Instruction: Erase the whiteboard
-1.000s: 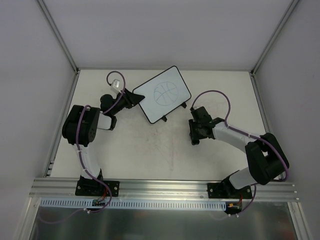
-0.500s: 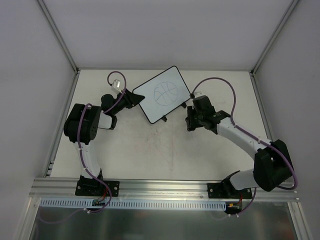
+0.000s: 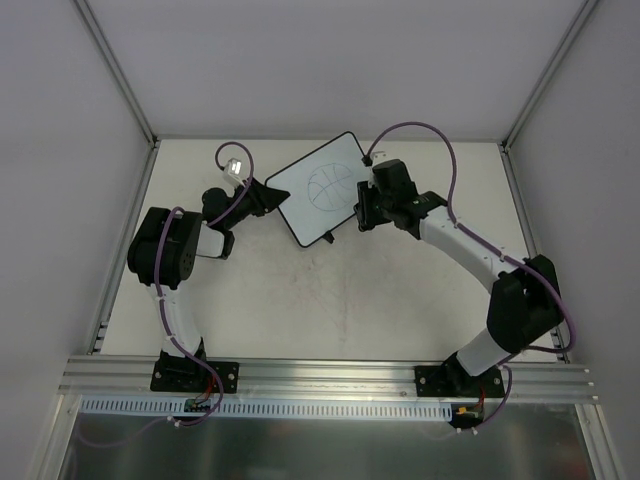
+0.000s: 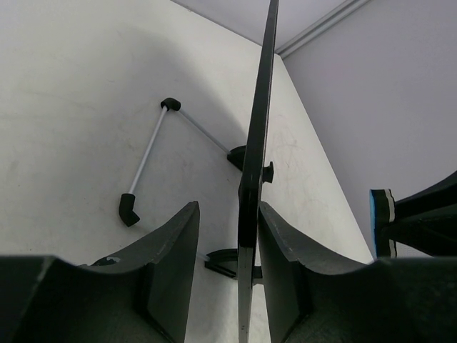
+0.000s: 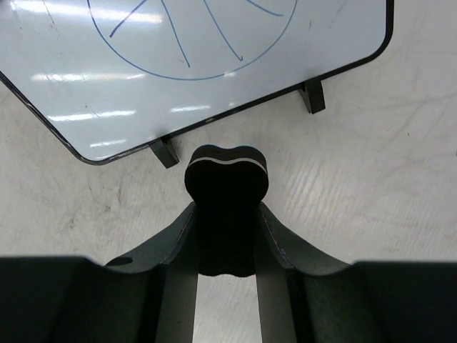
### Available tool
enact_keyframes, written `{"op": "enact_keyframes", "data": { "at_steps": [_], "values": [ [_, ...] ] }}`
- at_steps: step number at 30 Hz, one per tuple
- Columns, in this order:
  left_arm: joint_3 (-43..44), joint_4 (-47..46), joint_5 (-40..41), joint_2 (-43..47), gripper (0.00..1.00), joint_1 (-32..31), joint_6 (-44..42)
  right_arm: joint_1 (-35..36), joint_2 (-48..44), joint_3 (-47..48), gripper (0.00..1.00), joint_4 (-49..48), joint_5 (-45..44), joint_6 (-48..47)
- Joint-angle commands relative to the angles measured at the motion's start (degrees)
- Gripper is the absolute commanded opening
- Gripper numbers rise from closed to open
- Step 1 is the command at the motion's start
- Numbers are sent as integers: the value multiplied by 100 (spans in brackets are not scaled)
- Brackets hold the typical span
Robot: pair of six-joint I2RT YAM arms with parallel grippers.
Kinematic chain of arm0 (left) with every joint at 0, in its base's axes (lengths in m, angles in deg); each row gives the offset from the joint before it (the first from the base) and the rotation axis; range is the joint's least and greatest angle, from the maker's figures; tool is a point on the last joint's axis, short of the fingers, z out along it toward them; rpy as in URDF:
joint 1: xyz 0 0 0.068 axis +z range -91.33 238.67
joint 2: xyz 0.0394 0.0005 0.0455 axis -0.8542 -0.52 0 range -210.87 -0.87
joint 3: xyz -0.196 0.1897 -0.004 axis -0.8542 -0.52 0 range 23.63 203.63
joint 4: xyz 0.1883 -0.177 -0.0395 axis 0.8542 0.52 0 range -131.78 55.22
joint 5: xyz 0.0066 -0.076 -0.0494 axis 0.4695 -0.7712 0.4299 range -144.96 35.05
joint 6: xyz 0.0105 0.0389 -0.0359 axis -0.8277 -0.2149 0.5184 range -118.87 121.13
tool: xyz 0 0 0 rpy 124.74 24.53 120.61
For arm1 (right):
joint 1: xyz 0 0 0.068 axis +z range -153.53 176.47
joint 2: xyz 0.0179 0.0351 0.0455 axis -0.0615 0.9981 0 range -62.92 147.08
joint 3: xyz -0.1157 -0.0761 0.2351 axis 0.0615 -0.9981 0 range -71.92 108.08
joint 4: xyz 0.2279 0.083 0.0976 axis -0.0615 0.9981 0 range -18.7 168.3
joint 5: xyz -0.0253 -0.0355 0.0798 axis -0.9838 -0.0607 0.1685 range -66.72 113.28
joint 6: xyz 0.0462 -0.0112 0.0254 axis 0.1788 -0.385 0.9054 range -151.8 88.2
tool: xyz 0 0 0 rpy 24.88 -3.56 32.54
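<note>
The whiteboard stands tilted on the table's far middle, with a blue basketball drawing on its face and two little black feet at its lower edge. My left gripper straddles its left edge. In the left wrist view the board is edge-on between the jaws of the left gripper, close to the right finger and with a gap on the left, so the jaws are open. My right gripper is shut on a black eraser, just below the board's lower edge between its feet.
The board's stand of thin metal rods with black corners lies behind the board. White enclosure walls surround the table, which has faint smudges. An aluminium rail runs along the near edge by the arm bases.
My right arm has swung up and to the left with the eraser, from the table's right middle to the board's lower right edge. The left arm and the board have stayed put.
</note>
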Motion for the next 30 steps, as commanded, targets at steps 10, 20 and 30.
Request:
{"op": "enact_keyframes", "data": {
  "at_steps": [10, 20, 30],
  "values": [
    [168, -2259, -254, 281, 24, -58, -130, 51, 740, 1152, 0, -309, 274, -742],
    [133, -2259, -281, 264, 1, -58, -165, 288, 1364, 1960, 0, -424, 520, -1199],
    [63, -2259, -281, 246, 0, -58, -262, 587, 1611, 1418, 0, -2119, 775, -1498]
  ]
}}
